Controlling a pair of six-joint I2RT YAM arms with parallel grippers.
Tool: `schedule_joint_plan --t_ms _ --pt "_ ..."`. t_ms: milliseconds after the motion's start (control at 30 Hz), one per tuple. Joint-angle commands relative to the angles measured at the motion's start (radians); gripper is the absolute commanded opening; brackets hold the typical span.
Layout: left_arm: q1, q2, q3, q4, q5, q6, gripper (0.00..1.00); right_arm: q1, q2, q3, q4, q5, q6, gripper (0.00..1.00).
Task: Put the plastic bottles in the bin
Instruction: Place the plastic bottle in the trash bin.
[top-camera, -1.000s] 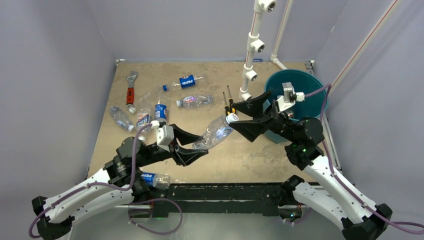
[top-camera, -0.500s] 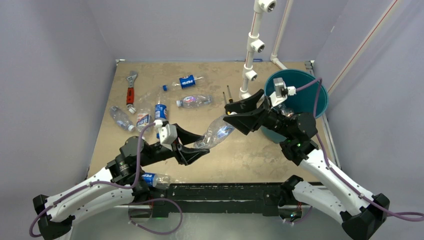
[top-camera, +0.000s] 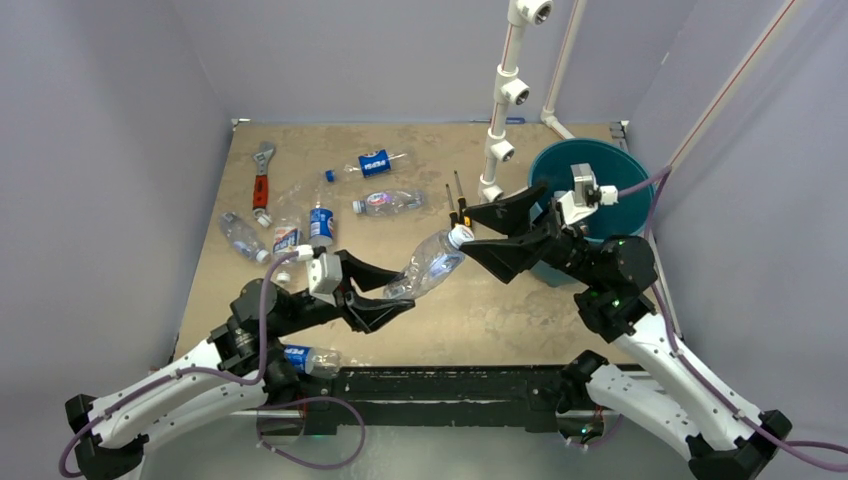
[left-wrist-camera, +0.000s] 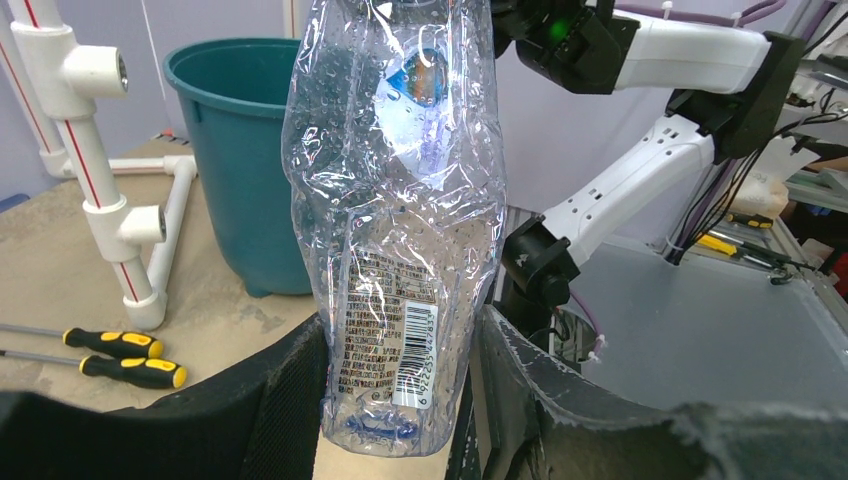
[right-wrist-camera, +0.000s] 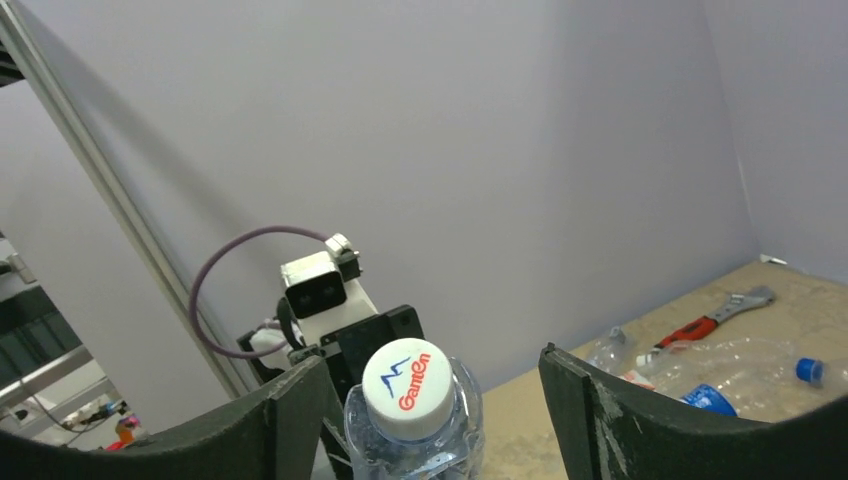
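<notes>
Right now the left gripper is clamped on the base end of a crumpled clear bottle, holding it off the table and slanted toward the right gripper. That one's jaws stand wide, one on each side of the bottle's white cap, not touching it. The teal bin sits just behind the right gripper. Other bottles lie on the table beyond the left gripper.
</notes>
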Motion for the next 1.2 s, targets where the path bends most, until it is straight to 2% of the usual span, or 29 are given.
schedule_joint_plan --t_ms 0,67,267,400,433,567,633,700,800,900,967,1000,1033,1167 --pt "-0.003 -0.022 -0.014 0.093 0.040 -0.020 0.00 0.004 0.012 0.050 0.024 -0.036 -0.031 0.77" --pt "-0.002 -0.021 -0.014 0.096 0.050 -0.023 0.00 0.003 0.025 0.043 0.070 -0.063 -0.005 0.73" --pt "-0.002 -0.018 -0.014 0.096 0.061 -0.026 0.00 0.003 0.074 0.036 0.164 -0.124 0.060 0.73" --pt "-0.002 -0.012 -0.017 0.102 0.064 -0.030 0.00 0.003 0.076 0.014 0.226 -0.131 0.082 0.58" --pt "-0.002 -0.009 -0.018 0.104 0.068 -0.032 0.00 0.003 0.075 0.004 0.243 -0.131 0.094 0.57" --pt "-0.002 0.000 -0.017 0.109 0.073 -0.035 0.00 0.003 0.088 -0.016 0.316 -0.147 0.141 0.69" --pt "-0.002 0.002 -0.017 0.109 0.074 -0.037 0.00 0.003 0.093 -0.016 0.327 -0.145 0.148 0.68" --pt "-0.002 0.001 -0.017 0.107 0.071 -0.038 0.00 0.003 0.095 -0.013 0.328 -0.146 0.149 0.62" --pt "-0.002 0.001 -0.019 0.112 0.071 -0.042 0.00 0.003 0.096 -0.015 0.331 -0.150 0.149 0.45" --pt "-0.002 0.003 -0.019 0.115 0.071 -0.042 0.00 0.003 0.099 -0.013 0.327 -0.163 0.149 0.32" --pt "-0.002 0.004 -0.019 0.115 0.069 -0.043 0.00 0.004 0.099 -0.012 0.321 -0.165 0.147 0.19" --pt "-0.002 0.005 -0.020 0.117 0.066 -0.044 0.00 0.003 0.099 -0.010 0.313 -0.164 0.144 0.06" --pt "-0.002 0.006 -0.021 0.120 0.060 -0.046 0.00 0.003 0.099 -0.006 0.296 -0.151 0.141 0.00" --pt "-0.002 0.044 -0.028 0.174 -0.011 -0.058 0.00 0.003 0.099 0.008 0.232 -0.082 0.136 0.00"
